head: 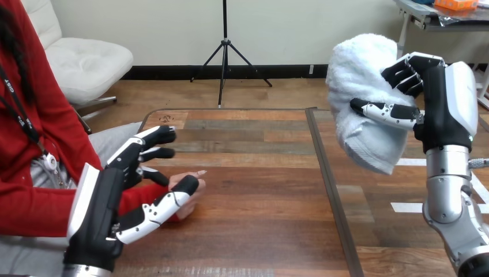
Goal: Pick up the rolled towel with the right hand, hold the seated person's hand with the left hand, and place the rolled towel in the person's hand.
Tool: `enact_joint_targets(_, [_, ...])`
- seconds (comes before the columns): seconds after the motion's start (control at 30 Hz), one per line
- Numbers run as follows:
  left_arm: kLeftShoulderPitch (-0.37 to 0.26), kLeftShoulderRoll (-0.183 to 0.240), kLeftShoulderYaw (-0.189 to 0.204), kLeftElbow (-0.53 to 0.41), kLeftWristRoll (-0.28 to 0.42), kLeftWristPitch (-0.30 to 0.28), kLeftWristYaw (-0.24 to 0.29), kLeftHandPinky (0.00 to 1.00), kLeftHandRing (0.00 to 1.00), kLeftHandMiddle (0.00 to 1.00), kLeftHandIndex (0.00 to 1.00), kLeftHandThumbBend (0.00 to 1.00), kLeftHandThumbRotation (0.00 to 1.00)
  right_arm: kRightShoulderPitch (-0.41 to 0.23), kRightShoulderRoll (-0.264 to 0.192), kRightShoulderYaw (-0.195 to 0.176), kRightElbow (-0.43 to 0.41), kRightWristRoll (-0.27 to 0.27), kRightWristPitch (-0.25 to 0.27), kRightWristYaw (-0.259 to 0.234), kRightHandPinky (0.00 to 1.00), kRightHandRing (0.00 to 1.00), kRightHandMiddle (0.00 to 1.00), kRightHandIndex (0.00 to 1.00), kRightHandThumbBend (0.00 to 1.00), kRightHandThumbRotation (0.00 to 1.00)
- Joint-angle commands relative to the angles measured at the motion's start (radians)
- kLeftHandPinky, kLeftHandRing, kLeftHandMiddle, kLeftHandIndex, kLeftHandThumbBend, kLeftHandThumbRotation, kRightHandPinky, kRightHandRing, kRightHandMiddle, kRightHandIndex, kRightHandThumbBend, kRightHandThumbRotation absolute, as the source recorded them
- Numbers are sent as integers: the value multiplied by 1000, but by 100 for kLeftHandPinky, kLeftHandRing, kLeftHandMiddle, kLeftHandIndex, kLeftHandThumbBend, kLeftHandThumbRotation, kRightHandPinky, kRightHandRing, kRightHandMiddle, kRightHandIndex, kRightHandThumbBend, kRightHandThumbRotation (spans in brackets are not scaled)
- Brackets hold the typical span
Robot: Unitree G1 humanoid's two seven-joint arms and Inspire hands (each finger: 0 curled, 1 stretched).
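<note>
The rolled white towel (360, 75) is up in the air at the right, above the table. My right hand (444, 109) is shut on it, thumb across its front and fingers curled over its top. At the lower left, my left hand (106, 196) reaches toward the person's hand (193, 173), which rests low over the table's left edge, at the end of a red sleeve. In the picture that hand shows between my thumb and my spread, nearly straight fingers. My thumb crosses in front of it, and I cannot tell whether it presses on it.
The wooden table (254, 231) has a dark seam (331, 190) running front to back, right of centre. White tape marks (406, 206) lie on the right section. The person sits at the left edge.
</note>
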Motion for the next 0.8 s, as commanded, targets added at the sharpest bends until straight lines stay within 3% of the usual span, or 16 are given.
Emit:
enact_joint_targets(0.0, [-65,33,24,-10,29,10,21,53,76,80,78,73,42,-27,-35,-26,-85,-12,-38,-27,31,36,39,38,80,0])
enact_joint_targets(0.43, [-64,104,61,-78,255,107,77,60,78,83,83,81,50,-14,-51,-40,-112,-30,-89,-23,29,35,38,36,84,0])
enact_joint_targets(0.77, [-79,152,48,-112,368,190,73,59,76,83,83,94,50,-4,-52,-49,-134,-29,-100,-28,28,33,37,36,85,0])
